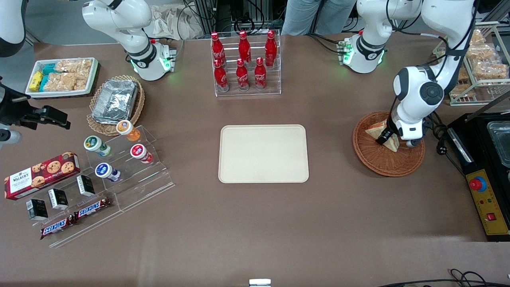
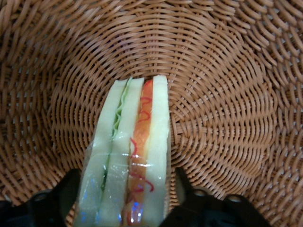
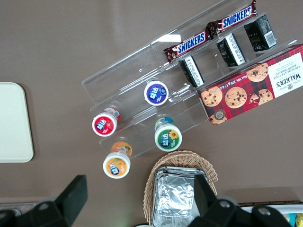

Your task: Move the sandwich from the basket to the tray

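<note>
The sandwich [image 1: 375, 130] lies in the reddish-brown woven basket [image 1: 378, 165] toward the working arm's end of the table. It is a clear-wrapped wedge of white bread with green and orange filling [image 2: 137, 142], resting on the basket's weave [image 2: 222, 94]. My left gripper [image 1: 385, 138] is lowered into the basket and open, with one black finger on each side of the sandwich [image 2: 128, 177]. One finger [image 2: 182, 182] stands a narrow gap off the bread. The cream tray [image 1: 263, 153] sits bare at mid-table, beside the basket.
A rack of red cola bottles [image 1: 244, 63] stands farther from the front camera than the tray. A black box with a red button [image 1: 478, 184] and a wire rack of snack bags [image 1: 482, 63] flank the basket. Yoghurt cups and snack bars [image 1: 103, 171] fill the parked arm's end.
</note>
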Robot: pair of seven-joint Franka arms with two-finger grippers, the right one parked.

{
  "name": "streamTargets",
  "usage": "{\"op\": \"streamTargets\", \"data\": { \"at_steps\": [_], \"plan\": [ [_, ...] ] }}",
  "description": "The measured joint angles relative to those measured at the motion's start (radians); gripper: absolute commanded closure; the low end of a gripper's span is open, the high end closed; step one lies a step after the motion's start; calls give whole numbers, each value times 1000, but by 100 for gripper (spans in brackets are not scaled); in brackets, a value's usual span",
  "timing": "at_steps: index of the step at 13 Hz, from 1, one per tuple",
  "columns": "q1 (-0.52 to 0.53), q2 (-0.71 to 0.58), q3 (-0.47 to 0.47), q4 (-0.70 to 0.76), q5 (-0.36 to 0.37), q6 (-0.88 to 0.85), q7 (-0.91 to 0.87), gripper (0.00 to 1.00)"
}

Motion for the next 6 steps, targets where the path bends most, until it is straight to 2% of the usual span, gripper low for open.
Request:
{"op": "streamTargets", "data": {
  "at_steps": [3, 4, 6],
  "plan": [
    [0, -45, -1, 21, 0, -30, 0, 100],
    [0, -92, -3, 50, 0, -112, 8, 100],
    [-2, -206, -9, 190, 0, -398, 61, 100]
  ]
}}
